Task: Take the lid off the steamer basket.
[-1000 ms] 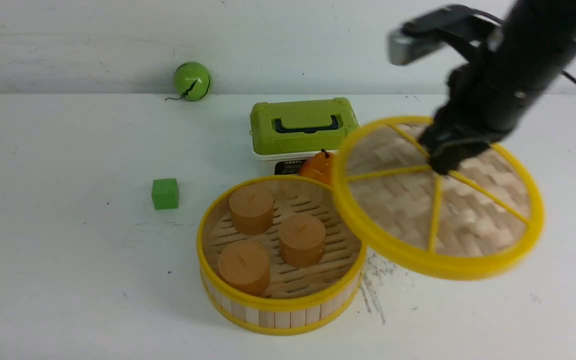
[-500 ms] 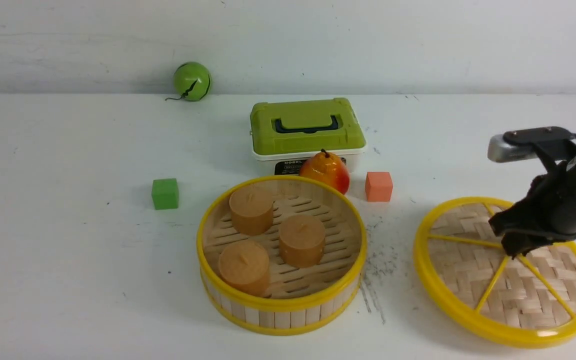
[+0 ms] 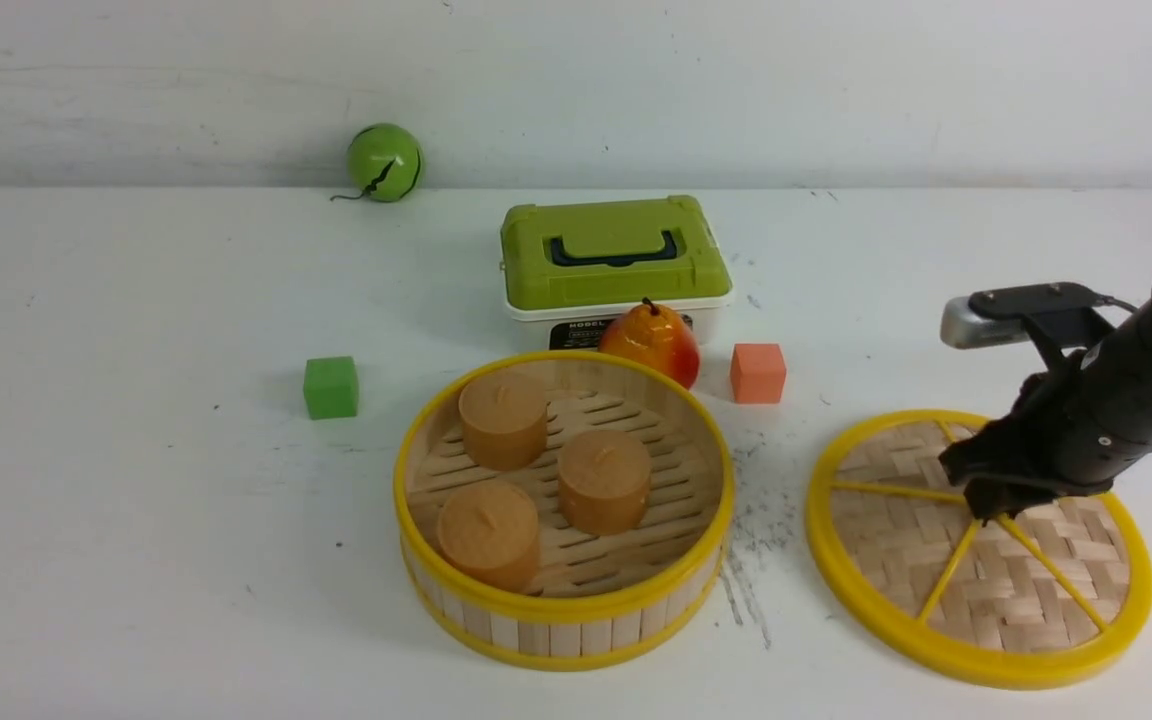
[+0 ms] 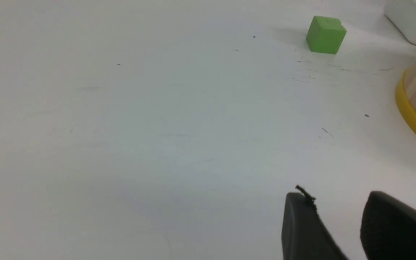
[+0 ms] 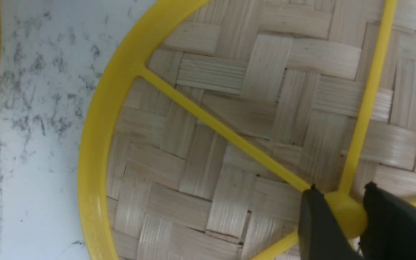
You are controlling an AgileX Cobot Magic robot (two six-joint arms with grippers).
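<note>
My right gripper is down on the lid, its two fingers standing either side of the yellow hub where the spokes meet; whether they press on it or merely flank it I cannot tell. The lid lies flat on the table directly beneath my gripper. The steamer basket sits off to my gripper's left, apart from the lid, open on top with three brown cylinders showing. I judge the uncovering done; what remains is to let go for certain and lift away
</note>
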